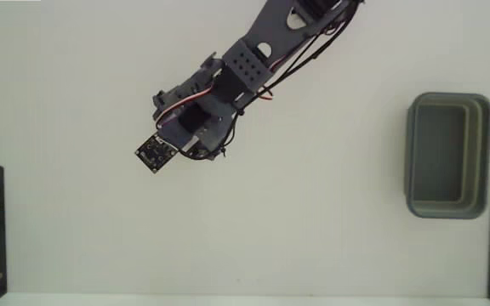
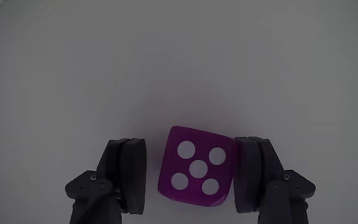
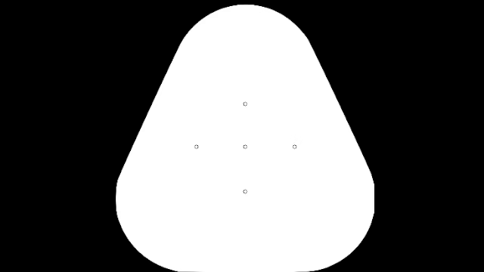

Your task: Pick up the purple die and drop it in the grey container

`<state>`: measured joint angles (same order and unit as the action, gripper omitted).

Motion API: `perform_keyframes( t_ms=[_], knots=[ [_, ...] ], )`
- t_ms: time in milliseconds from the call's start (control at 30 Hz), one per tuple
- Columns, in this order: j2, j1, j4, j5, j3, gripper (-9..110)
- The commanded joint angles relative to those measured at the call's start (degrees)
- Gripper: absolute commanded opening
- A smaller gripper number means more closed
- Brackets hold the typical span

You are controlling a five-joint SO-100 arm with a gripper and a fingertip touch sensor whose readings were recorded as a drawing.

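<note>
A purple die (image 2: 197,167) is sitting on the white table (image 2: 179,62) between the two dark fingers (image 2: 127,174) of the gripper (image 2: 191,177) in the wrist view, its five-pip face turned toward the camera. The jaws are standing apart on either side of the cube — the right-hand finger is lying against or just beside the die's edge, while a narrow gap is showing at the left, so the gripper is open around the die rather than clamped on it. In the fixed view the arm (image 1: 253,64) is reaching down from the top edge toward the left-centre of the table, its wrist hiding the die; a small black circuit board (image 1: 152,153) is showing at its tip. The grey container (image 1: 447,155) is resting well apart at the right side — its inside looking bare
</note>
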<state>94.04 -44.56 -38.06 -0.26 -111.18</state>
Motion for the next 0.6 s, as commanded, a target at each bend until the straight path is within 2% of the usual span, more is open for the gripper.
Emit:
perform_keyframes(
  t_ms=[0,567],
  knots=[
    [1.22,-0.76,0.26,0.26,-0.69,82],
    [1.22,-0.76,0.26,0.26,-0.69,77]
  ],
)
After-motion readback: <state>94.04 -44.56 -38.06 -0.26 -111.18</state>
